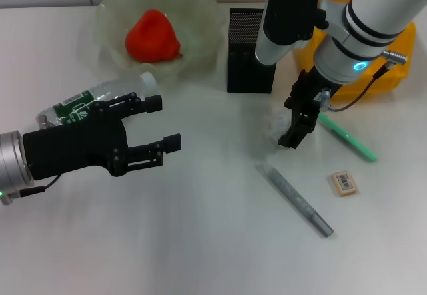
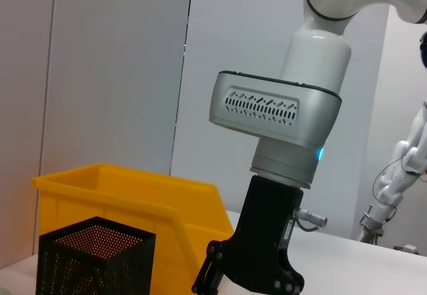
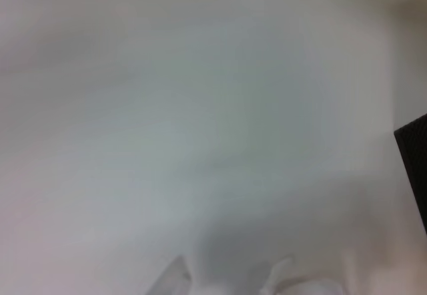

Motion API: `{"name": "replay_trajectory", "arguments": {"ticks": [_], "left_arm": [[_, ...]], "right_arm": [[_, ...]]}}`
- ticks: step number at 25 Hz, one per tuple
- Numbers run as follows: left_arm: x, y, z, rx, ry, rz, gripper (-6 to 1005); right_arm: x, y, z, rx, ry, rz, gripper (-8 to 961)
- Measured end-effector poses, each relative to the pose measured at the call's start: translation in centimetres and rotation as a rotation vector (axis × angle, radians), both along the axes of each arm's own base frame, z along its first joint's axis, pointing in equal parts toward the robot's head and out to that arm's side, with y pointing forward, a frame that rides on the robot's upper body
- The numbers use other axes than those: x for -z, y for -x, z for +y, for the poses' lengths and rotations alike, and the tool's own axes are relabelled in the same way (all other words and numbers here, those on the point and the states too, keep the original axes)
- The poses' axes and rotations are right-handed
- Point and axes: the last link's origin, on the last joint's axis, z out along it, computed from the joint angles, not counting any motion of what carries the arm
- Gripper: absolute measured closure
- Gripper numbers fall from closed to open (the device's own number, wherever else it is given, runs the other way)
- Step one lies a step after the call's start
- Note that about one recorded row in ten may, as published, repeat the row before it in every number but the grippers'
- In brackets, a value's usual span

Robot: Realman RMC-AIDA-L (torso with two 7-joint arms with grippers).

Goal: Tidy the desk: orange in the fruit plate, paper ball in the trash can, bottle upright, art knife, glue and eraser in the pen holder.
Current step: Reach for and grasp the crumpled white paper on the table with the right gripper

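A: Where are the two grippers?

B: The right gripper (image 1: pixel 295 125) hangs low over the bench (image 1: pixel 200 241), right of centre, just beside a crumpled white paper ball (image 1: pixel 273 123). I judge it is lining up on the ball for the yellow trash can (image 1: pixel 393 68) at the far right. Its fingers are spread.

A: And the left?

B: The left gripper (image 1: pixel 155 127) hovers at the left, fingers wide apart, holding nothing. The clear plastic bottle (image 1: pixel 93 101) lies on its side just behind it.

A: The rest?

B: The orange (image 1: pixel 153 36) already sits in the ruffled translucent fruit plate (image 1: pixel 200 15), far left of centre. The black mesh pen holder (image 1: pixel 247 51) stands between plate and can. Still out on the bench: a slim grey art knife (image 1: pixel 297 200) nearer us, a green glue stick (image 1: pixel 347 137) and a small tan eraser (image 1: pixel 343 182) to the right.
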Motion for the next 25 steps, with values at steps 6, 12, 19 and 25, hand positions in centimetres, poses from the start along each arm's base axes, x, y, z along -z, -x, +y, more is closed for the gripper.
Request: {"name": "replay_trajectory", "arguments": {"ticks": [6,12,19,25], "left_arm": [[-0.01,-0.03,0.03,0.001,0.000,0.000,207],[0.05,-0.08,0.03,0.000,0.000,-0.003,207],[0.08,-0.11,0.02,0.000,0.000,-0.004,207],[0.08,-0.10,0.04,-0.001,-0.002,-0.004,207]], "right_arm": [[0.34,-0.14,-0.07,0.000,0.005,0.014,193],[0.59,-0.40,-0.13,-0.003,0.010,0.015,202],[0.64,-0.50,-0.12,-0.004,0.008,0.014,212],[0.64,-0.50,-0.12,-0.004,0.008,0.014,221]]}}
